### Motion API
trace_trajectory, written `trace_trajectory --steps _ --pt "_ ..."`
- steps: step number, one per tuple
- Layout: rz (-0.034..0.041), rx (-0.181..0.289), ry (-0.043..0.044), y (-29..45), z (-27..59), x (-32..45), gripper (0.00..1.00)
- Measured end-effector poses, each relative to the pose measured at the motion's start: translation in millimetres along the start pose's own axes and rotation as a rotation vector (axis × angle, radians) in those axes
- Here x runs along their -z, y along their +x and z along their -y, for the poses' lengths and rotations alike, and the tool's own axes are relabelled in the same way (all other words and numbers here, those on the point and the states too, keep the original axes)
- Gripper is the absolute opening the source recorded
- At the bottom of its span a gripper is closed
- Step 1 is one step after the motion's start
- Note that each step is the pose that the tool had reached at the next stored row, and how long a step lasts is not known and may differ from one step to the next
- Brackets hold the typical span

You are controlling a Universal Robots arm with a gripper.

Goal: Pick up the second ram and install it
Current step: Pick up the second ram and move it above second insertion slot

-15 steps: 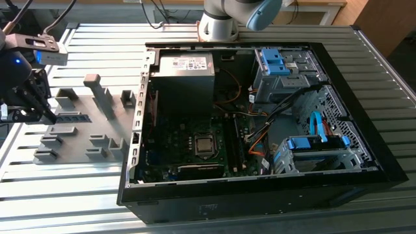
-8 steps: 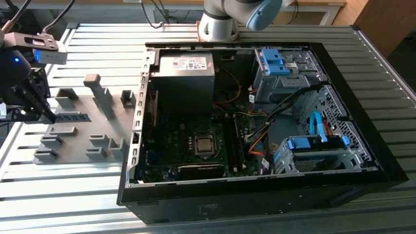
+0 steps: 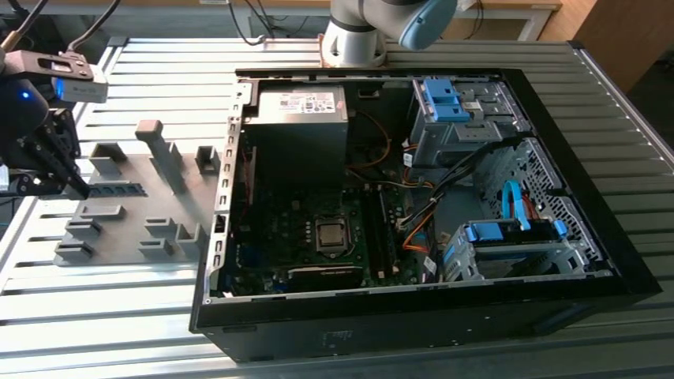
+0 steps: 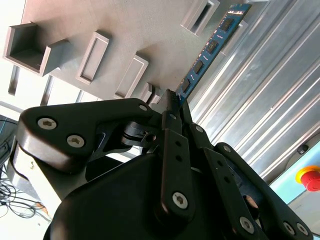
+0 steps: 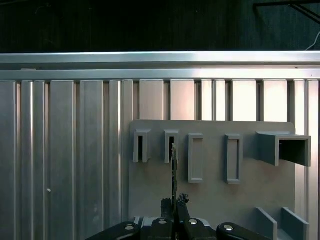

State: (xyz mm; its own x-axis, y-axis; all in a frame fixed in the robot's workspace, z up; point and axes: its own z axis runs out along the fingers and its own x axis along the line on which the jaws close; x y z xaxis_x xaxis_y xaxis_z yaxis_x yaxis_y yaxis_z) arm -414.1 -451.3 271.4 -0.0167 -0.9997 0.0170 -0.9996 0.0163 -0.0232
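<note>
Black fingers (image 4: 172, 127) clenched on near end of long, thin blue circuit-board RAM stick (image 4: 214, 44), long axis pointing approx 3 o'clock from them in the exterior view, over grey plastic holder fixture (image 3: 126, 217).

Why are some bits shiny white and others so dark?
In the second wrist view, light glares off the metal table, while the pincer gripping the blue memory stick looks dark; in the first wrist view, the background is black; in the exterior view, the computer case is shadowy inside.
</note>
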Motion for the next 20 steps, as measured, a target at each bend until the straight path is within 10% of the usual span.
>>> trace_trajectory --steps 20 --pt "-0.0003 0.000 -0.0001 0.2 0.3 13.5 0.14"
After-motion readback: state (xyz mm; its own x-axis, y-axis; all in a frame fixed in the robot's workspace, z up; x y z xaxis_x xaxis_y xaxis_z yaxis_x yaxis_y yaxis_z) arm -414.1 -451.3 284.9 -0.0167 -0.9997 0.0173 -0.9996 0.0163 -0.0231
